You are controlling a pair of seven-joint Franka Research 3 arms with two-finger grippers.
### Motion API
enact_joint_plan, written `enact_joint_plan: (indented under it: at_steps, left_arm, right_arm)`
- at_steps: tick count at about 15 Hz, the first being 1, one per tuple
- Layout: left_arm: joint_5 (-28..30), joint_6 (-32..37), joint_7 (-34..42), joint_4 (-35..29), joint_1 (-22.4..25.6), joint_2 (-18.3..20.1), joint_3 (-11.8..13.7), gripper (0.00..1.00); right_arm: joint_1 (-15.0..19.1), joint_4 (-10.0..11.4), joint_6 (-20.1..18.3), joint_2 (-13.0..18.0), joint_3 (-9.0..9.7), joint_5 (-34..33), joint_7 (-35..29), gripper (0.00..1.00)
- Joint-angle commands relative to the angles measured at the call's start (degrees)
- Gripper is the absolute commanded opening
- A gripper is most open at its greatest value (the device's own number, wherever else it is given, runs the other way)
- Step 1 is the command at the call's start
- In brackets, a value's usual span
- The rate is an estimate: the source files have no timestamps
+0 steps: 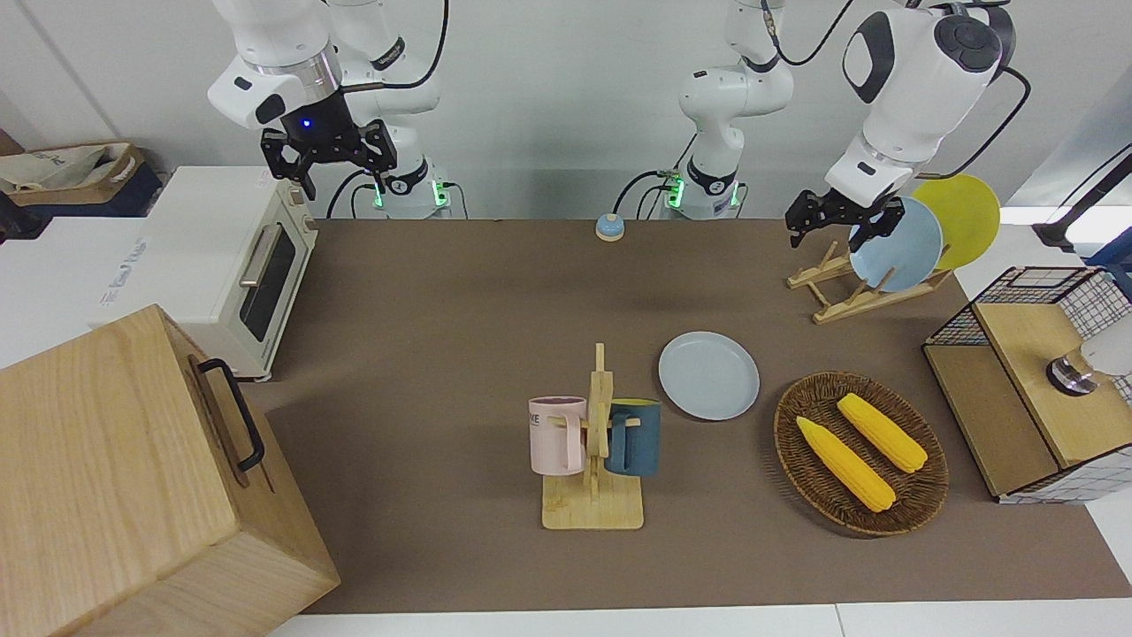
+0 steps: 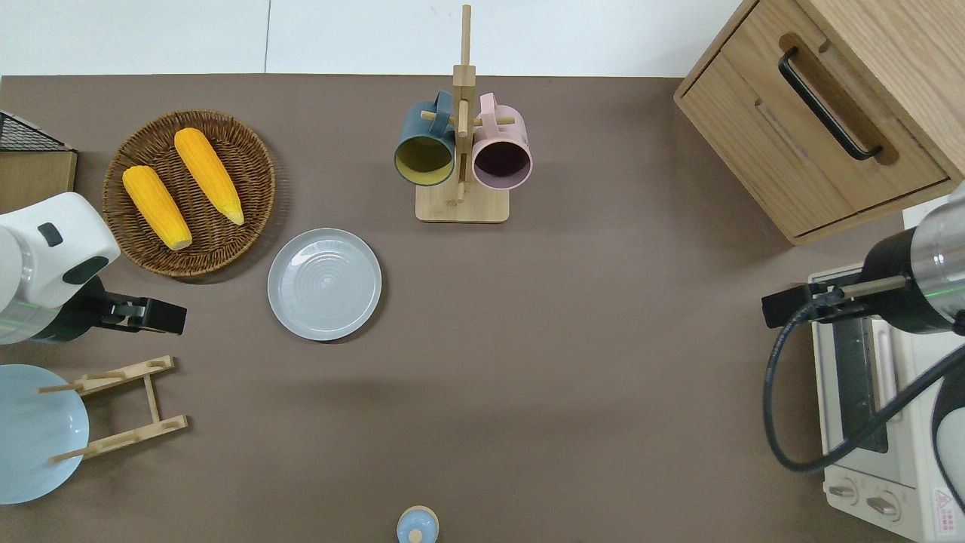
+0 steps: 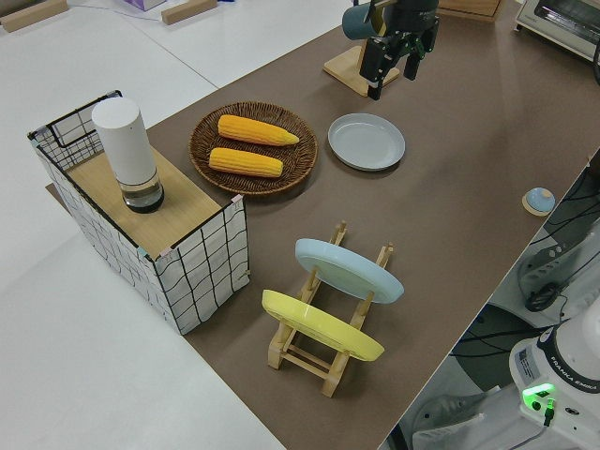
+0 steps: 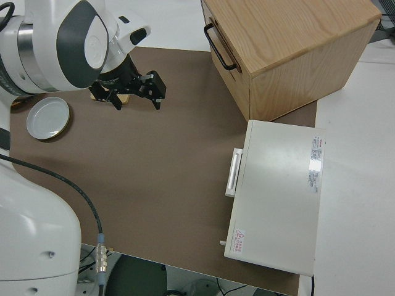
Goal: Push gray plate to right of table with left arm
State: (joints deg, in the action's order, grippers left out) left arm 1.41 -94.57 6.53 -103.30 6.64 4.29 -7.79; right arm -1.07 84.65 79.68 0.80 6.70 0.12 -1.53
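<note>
- Across the brown-clothed bench [image 1: 442,336], the biggest item is one wooden cabinet [image 1: 133,478] with a black handle, at the right arm's end and farther from the robots than the single white toaster oven [image 1: 221,265].
- One wire-grid box [image 1: 1035,389] stands at the left arm's end; a white cylinder [image 3: 127,150] stands on its wooden top.
- One wicker basket [image 2: 260,188] holds two corn cobs [image 2: 181,185].
- One gray plate [image 2: 324,283] lies flat on the bench, just beside the basket and nearer to the robots than the mug stand.
- One wooden plate rack [image 1: 849,292] carries two tilted plates, one sky-blue [image 1: 898,243] and one yellow [image 1: 964,217].
- One wooden mug stand [image 2: 461,151] holds two mugs, a pink mug [image 1: 557,433] with dark lettering too small to read and a dark blue mug [image 1: 633,436].
- One small blue bell [image 1: 609,227] sits near the robots' bases.
- Left end effector [image 1: 833,219] hangs with its arm bent steeply downward, over bare bench between the basket and the rack, apart from the gray plate; its fingers are spread and hold nothing.
- Right end effector [image 1: 329,157] is parked, its fingers apart and empty.
</note>
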Motion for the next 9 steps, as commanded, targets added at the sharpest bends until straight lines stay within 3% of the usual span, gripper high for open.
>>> enact_joint_plan:
  at_steps: [1,5,9]
  left_arm:
    - [1.3,-0.7,0.8,-0.1,1.0,0.5,0.0,1.0]
    - [1.3,-0.8,-0.7,6.0,1.0,-4.5,-0.1,0.99]
    - [1.7,-2.9,-8.1,6.6,1.1,-7.0,-0.1,0.99]
  right_arm:
    - [1.2,-0.5,-0.8,0.2,0.77,0.6,-0.1,0.983]
    - [1.2,-0.5,-0.8,0.2,0.86,0.6,-0.1,0.983]
    - [1.2,-0.5,-0.8,0.2,0.77,0.6,-0.1,0.983]
